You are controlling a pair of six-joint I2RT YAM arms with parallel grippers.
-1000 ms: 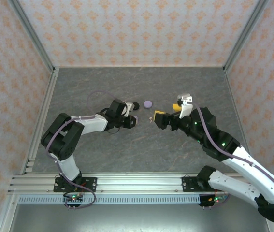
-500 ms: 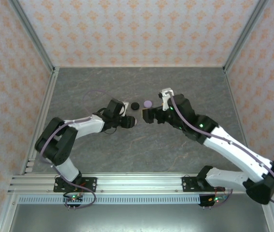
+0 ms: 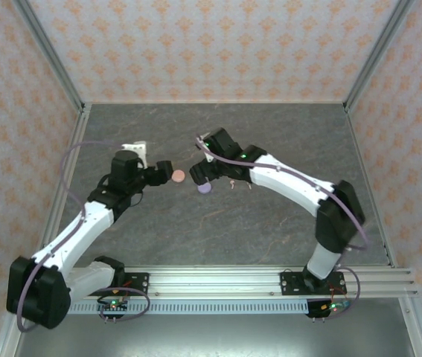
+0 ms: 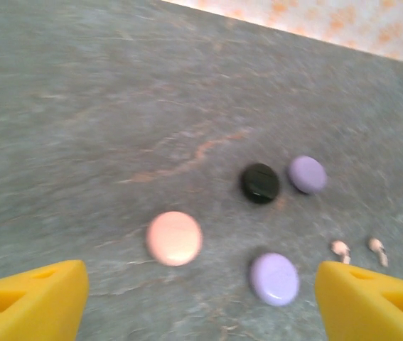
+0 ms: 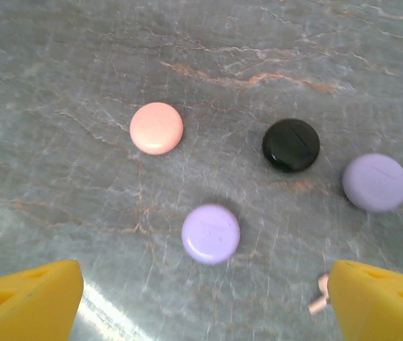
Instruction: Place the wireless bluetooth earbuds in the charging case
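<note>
- Jaws of the left gripper (image 4: 201, 302) are standing wide apart over the table (image 4: 80, 106), gripping nothing; the right gripper (image 5: 202, 302) is gaping likewise, empty.
- Two pink earbuds (image 4: 340, 249) are lying loose on the table, just beyond one yellow finger and near a lavender disc (image 4: 274, 278).
- They are looking tiny, light, hard and slick, so a nudge is likely sending them skittering; pinching across the rounded head is looking safest.
- A pink disc (image 4: 175, 238), probably their closed case, is sitting well apart from them.
- Farther off, a black disc (image 4: 259, 182) and a second lavender disc (image 4: 307, 174) are resting side by side.
- No brand or writing is showing legibly anywhere.
</note>
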